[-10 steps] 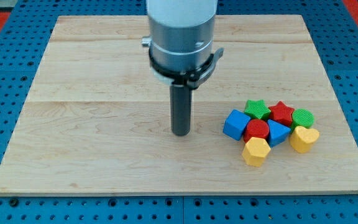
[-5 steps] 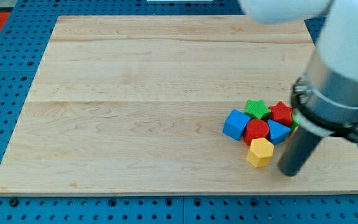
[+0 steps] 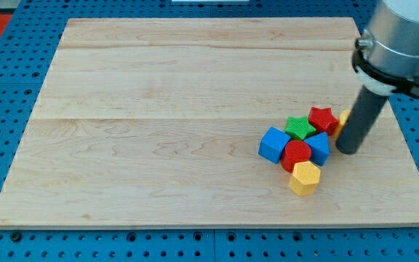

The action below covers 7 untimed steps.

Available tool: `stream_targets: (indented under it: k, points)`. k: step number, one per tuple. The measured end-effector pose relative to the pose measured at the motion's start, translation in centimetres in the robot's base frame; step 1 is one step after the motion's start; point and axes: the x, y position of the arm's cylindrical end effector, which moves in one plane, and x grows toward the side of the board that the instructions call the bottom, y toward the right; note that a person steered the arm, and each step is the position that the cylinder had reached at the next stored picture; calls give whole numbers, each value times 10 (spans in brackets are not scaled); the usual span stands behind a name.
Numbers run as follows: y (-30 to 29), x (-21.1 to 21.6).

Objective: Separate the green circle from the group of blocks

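Pincer: none fitted; the arm ended in a dark rod (image 3: 360,116) holding nothing, with my tip (image 3: 348,151) on a pale wooden board (image 3: 158,109) over a blue perforated base (image 3: 6,87). My tip stood just right of the blue triangle (image 3: 318,148). The green circle could not be seen anywhere, so neither its place nor its heading could be told. A yellow block (image 3: 344,116) showed only a sliver beside the rod, near the red star (image 3: 323,118); its shape was unreadable.
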Motion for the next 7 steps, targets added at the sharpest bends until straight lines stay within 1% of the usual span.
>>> stream_targets:
  k: [1, 2, 3, 4, 5, 6, 7]
  points:
    - [5, 13]
    - [74, -24]
    - [98, -51]
    - [4, -66]
    - [-72, -77]
    - [-55, -73]
    - [-3, -70]
